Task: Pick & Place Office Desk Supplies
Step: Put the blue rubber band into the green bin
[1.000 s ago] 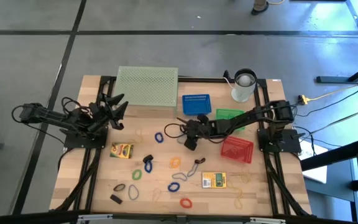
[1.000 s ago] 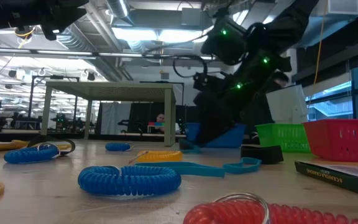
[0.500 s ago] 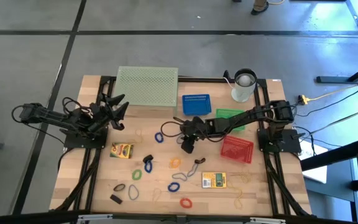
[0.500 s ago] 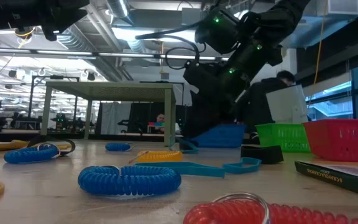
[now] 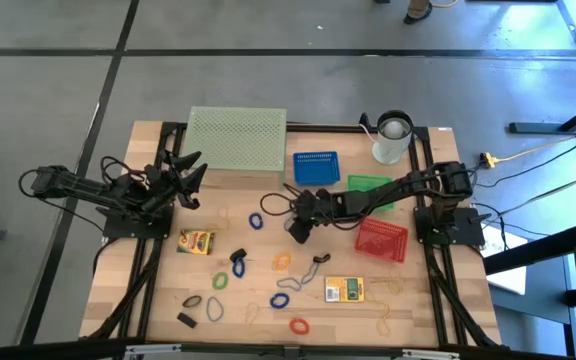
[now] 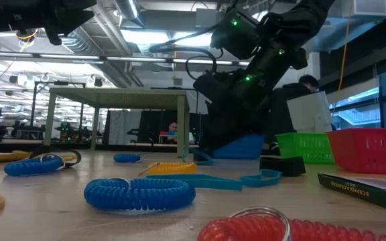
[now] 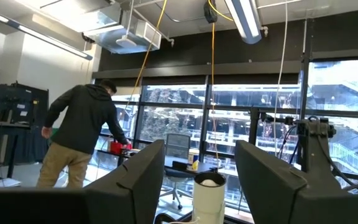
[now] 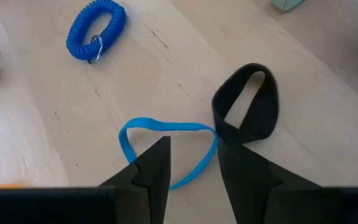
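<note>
Right hand [image 8: 191,168], part-open over a blue band [image 8: 166,155], shows clearly only from its wrist camera.

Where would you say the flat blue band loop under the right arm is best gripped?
Probably its near arc, straight from above: the blue band loop lies flat on the table, and the right tool, fingers apart, hangs over that arc. The black loop touches its far end.

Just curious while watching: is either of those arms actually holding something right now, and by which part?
Nothing is held. The right tool hangs open over a blue band on the table; the left tool waits open, empty.
</note>
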Action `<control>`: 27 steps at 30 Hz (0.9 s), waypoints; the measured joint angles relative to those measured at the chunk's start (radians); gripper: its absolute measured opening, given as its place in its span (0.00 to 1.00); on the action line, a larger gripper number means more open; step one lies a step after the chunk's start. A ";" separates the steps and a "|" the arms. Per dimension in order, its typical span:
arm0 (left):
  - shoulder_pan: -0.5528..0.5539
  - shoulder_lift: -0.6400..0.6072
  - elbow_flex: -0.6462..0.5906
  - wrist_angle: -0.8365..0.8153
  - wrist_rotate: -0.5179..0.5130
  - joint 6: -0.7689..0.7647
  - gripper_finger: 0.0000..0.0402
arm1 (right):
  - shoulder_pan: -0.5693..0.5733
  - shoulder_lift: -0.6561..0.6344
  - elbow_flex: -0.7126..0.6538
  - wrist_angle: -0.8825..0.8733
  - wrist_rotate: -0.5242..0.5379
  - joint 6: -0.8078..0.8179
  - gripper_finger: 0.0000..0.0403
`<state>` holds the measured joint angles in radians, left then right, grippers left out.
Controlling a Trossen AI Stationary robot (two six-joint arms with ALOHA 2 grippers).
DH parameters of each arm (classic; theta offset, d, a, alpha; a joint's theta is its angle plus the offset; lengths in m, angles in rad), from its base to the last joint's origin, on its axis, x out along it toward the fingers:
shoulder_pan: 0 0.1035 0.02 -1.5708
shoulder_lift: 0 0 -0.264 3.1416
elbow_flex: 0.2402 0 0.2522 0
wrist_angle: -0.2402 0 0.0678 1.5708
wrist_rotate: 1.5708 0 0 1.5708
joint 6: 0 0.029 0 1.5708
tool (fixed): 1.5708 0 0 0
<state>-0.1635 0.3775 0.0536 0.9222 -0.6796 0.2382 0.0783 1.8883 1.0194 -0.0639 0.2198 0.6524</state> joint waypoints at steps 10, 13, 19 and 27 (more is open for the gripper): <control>0.000 0.000 0.000 0.000 0.000 0.000 0.47 | 0.029 0.066 0.003 0.018 0.070 0.021 0.33; 0.000 0.000 0.000 0.000 0.000 0.000 0.47 | 0.034 0.072 0.003 0.020 0.108 0.021 0.33; 0.000 0.000 0.000 0.000 0.000 -0.001 0.48 | 0.036 0.074 0.003 0.015 0.099 0.017 0.31; 0.000 0.000 0.000 0.000 0.000 -0.019 0.48 | 0.037 0.074 0.003 -0.009 0.091 0.020 0.12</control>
<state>-0.1635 0.3775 0.0536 0.9222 -0.6796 0.2195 0.1150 1.9621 1.0222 -0.0725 0.3106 0.6729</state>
